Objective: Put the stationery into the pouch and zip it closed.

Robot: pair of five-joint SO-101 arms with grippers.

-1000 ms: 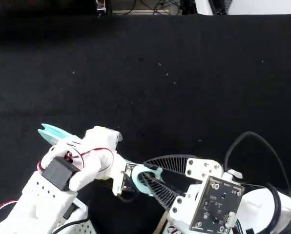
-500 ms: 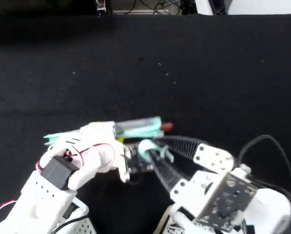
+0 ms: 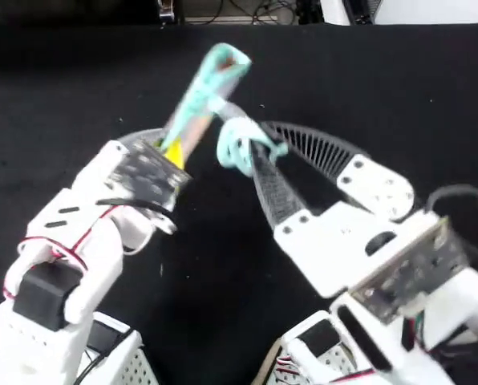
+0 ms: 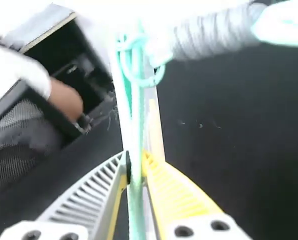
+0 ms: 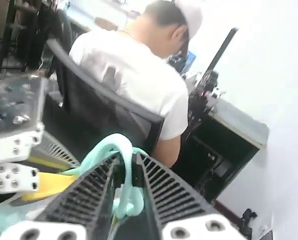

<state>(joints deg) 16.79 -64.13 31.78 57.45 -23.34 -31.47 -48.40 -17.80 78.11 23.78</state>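
The black table (image 3: 399,88) lies below me, and the pouch (image 3: 209,84) is held up above it, slanting between my two arms. My left gripper (image 3: 177,147) is clamped near its middle, white and yellow fingers pressed against the thin teal edge and hiding that part. Just beside it, my right gripper (image 3: 252,147) pinches the teal loop (image 3: 236,148), black ribbed fingers closed around the cord. I cannot tell whether the pouch is zipped shut or what it holds inside.
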